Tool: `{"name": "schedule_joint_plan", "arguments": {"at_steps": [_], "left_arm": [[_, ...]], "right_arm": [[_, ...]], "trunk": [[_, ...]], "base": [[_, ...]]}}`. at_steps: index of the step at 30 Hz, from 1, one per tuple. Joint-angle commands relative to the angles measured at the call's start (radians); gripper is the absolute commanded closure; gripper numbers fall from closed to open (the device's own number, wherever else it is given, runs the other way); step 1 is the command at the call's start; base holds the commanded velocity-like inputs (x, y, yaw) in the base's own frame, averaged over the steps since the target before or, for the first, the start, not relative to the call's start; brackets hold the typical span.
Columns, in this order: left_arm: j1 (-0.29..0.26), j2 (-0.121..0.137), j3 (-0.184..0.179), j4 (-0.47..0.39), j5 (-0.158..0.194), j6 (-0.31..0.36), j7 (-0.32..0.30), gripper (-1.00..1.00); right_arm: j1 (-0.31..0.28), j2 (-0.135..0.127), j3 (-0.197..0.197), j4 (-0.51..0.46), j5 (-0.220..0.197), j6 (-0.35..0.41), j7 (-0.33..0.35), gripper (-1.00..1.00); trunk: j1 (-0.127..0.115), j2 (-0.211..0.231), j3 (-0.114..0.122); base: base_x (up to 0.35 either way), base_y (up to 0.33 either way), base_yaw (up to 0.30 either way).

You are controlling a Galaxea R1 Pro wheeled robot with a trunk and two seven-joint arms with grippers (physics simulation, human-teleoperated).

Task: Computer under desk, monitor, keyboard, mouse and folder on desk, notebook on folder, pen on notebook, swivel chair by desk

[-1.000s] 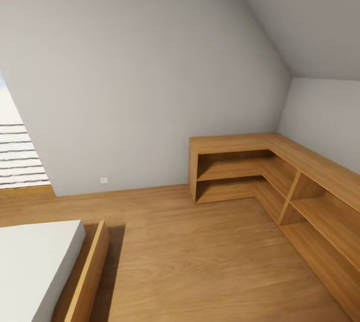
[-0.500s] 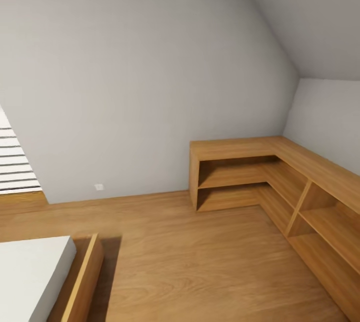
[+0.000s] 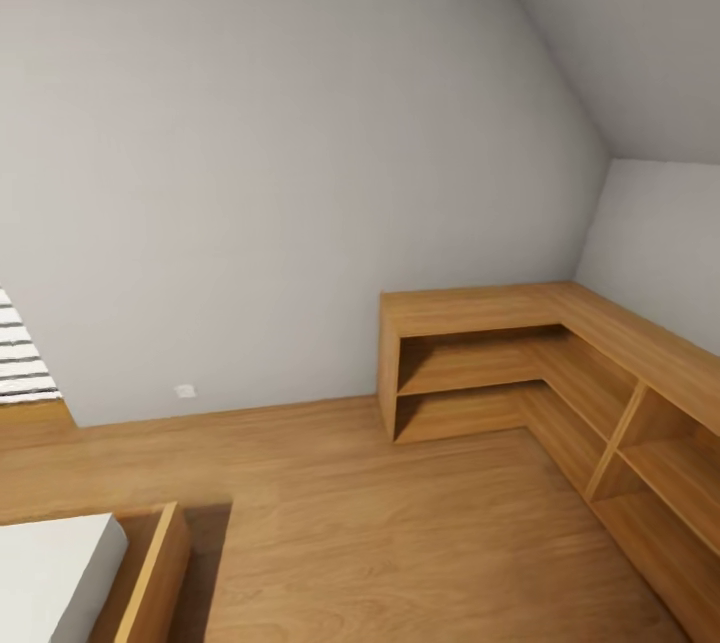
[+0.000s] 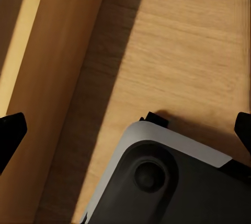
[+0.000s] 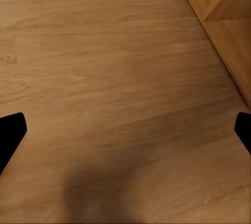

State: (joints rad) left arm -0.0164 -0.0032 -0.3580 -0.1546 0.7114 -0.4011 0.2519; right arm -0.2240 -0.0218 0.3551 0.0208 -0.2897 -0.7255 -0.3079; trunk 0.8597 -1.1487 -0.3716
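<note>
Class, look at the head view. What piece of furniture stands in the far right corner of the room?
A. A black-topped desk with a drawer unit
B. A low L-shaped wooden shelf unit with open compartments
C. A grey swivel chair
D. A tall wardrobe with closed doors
B. A low light-wood shelf unit wraps around the corner in an L, its open compartments facing the plank floor.
</note>
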Motion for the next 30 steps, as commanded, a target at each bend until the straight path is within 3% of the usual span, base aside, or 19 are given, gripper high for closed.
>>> {"name": "schedule_joint_plan", "arguments": {"at_steps": [1,21,30], "left_arm": [[-0.001,0.000,-0.009,0.000,0.003,-0.002,0.007,-1.00],[-0.001,0.000,-0.009,0.000,0.003,-0.002,0.007,-1.00],[-0.001,0.000,-0.009,0.001,0.003,-0.001,0.007,-1.00]], "right_arm": [[-0.001,0.000,0.009,0.002,-0.005,-0.003,-0.003,-1.00],[-0.001,0.000,0.008,0.002,-0.005,-0.003,-0.003,-1.00],[-0.001,-0.001,0.008,0.002,-0.005,-0.003,-0.003,-1.00]], "trunk": [[0.001,-0.001,0.000],[0.001,-0.001,0.022],[0.001,-0.001,0.032]], "base": [[0.326,0.000,-0.091],[0.323,-0.001,-0.159],[0.170,-0.079,-0.177]]}}
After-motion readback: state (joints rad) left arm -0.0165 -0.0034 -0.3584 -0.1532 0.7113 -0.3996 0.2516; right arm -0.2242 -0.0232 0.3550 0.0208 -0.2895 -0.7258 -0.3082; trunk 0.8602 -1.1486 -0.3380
